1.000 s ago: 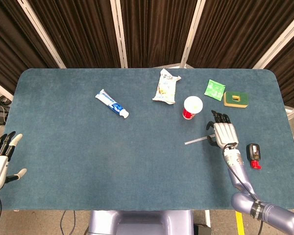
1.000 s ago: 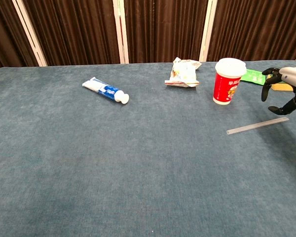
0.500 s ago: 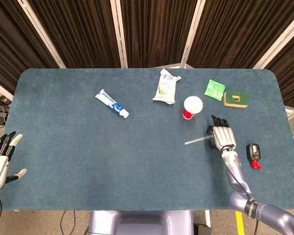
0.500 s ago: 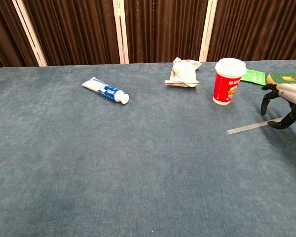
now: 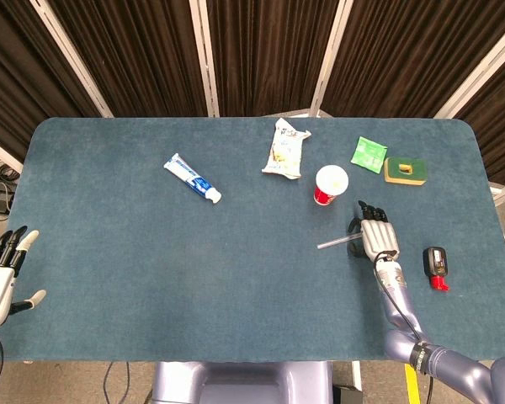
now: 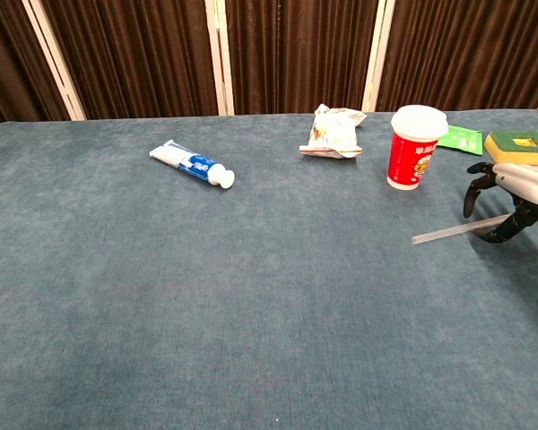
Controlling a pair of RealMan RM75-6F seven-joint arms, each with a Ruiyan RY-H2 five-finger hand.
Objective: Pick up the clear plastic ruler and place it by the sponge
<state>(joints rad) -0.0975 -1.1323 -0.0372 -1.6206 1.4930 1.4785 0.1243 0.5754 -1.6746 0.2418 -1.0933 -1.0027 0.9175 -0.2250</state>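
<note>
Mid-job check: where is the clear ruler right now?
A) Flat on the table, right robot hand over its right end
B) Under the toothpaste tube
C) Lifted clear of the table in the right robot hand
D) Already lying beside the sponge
A: the clear ruler lies flat on the table with the right robot hand over its right end, short of the sponge.
</note>
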